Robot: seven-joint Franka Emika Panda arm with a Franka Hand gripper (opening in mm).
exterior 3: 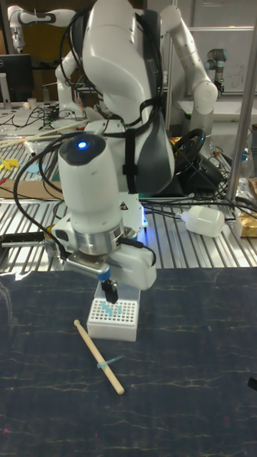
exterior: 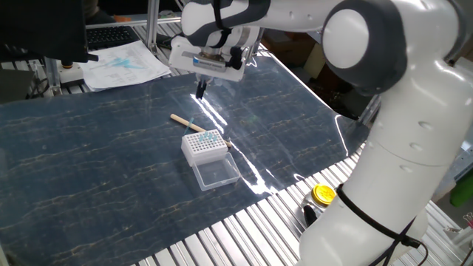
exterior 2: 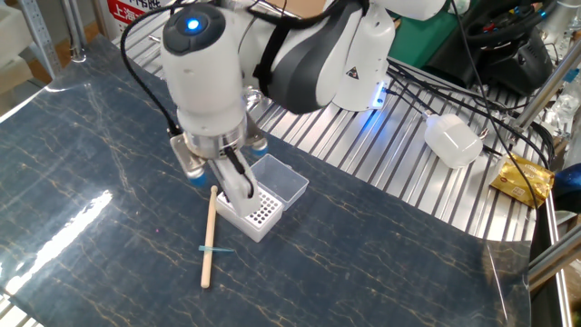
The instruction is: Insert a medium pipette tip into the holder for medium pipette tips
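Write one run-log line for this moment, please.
gripper: above light-blue tip | grip: unclear | light-blue tapered plastic tip: across cream stick

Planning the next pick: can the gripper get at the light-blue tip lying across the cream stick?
Probably yes. The light-blue pipette tip lies exposed across the cream stick, beside the white holder; nothing covers it, and the gripper hangs above.

Holder for medium pipette tips (exterior 3: 112, 318): white, top gridded with dark round holes, a few light-blue tips seated; lid (exterior: 216, 172) clear.
Medium pipette tip (exterior 3: 108, 363): translucent light blue.
Stick (exterior 3: 98, 346): cream.
Table (exterior: 89, 148): dark blue-grey, pale marbled veining.
Arm (exterior 2: 204, 77): white, blue indicator light.
Fingers (exterior 3: 111, 291): black.
Cap (exterior: 324, 194): yellow.
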